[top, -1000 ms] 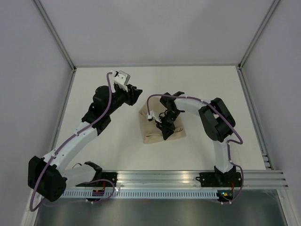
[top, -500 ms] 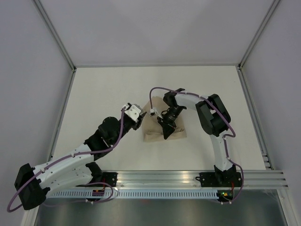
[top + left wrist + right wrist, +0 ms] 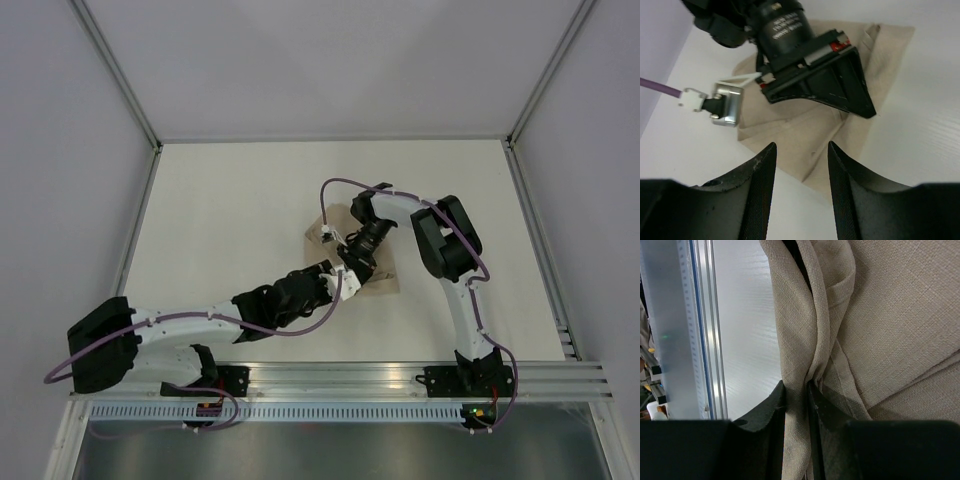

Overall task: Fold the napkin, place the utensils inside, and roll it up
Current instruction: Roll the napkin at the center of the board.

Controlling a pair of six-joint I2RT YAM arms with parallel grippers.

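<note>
From above, the tan-brown, matte, print-free cloth napkin (image 3: 386,281) lies crumpled on the white table (image 3: 220,200), about mid-table, its outline partly hidden by both arms. The black two-finger right gripper (image 3: 355,262) is down at the napkin's near edge. The black two-finger left gripper (image 3: 336,285) sits above the napkin's near-left edge. No writing can be read from here.

In the left wrist view, the left gripper (image 3: 800,185) has its jaws spread with nothing between them, well above the napkin. The right gripper (image 3: 860,102) pinches the napkin near its near edge, where the cloth is creased in overlapping layers. White lettering runs round the right gripper's black cylinder, too blurred to read. A small silver camera box (image 3: 726,103) with a purple cable (image 3: 657,88) hangs at the napkin's left.

In the right wrist view, the right gripper (image 3: 797,401) is pinching a gathered vertical fold of the napkin (image 3: 890,315), whose fine weave and hemmed edge are plain. A ribbed aluminium rail (image 3: 685,330) stands left of the napkin.
</note>
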